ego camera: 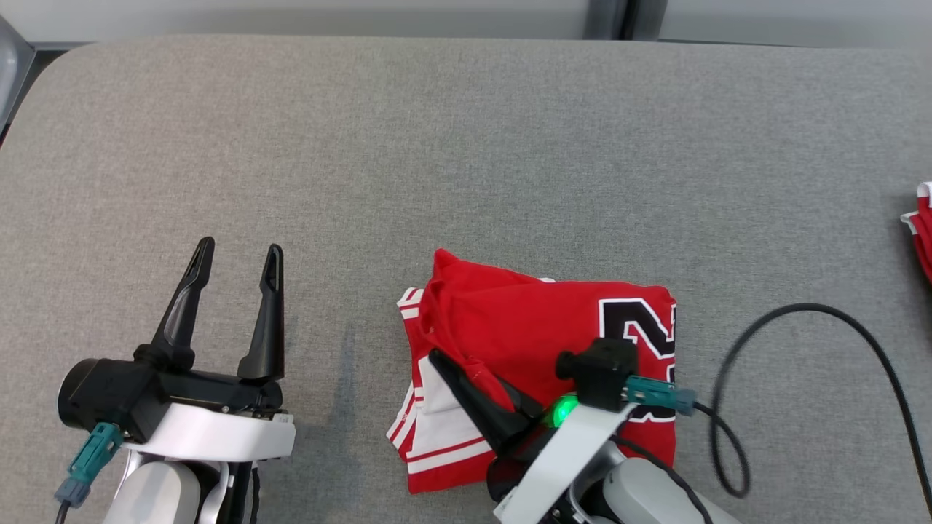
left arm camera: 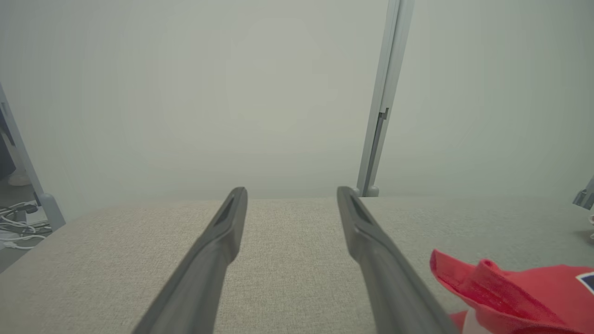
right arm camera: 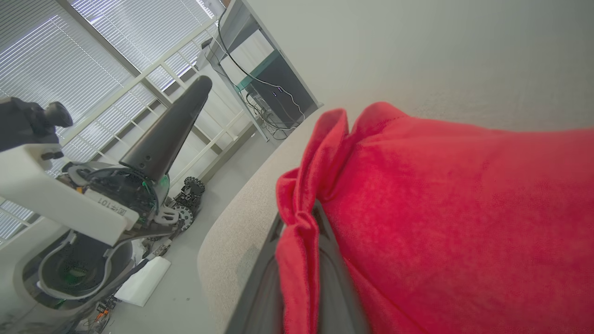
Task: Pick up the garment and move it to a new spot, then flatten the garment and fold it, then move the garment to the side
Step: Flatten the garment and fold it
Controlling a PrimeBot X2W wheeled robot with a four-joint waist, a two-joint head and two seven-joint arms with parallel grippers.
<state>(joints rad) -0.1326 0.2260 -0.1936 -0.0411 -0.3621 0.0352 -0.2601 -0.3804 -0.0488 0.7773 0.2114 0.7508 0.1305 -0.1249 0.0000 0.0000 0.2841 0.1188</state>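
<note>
Lower left, the left gripper (ego camera: 240,247) hovered over the grey table (ego camera: 466,145), its fingers spread wide and holding nothing. Right of it, close to the robot, lay the folded red garment (ego camera: 510,320). The right gripper (ego camera: 443,362) was clamped on a fold at its left side. Farther right a black cable (ego camera: 801,306) looped, and another red cloth (ego camera: 923,229) sat at the edge.

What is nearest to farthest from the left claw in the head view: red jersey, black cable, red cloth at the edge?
1. red jersey, right of the left gripper, near the middle.
2. black cable, looping right of the jersey.
3. red cloth, at the far right edge.
</note>
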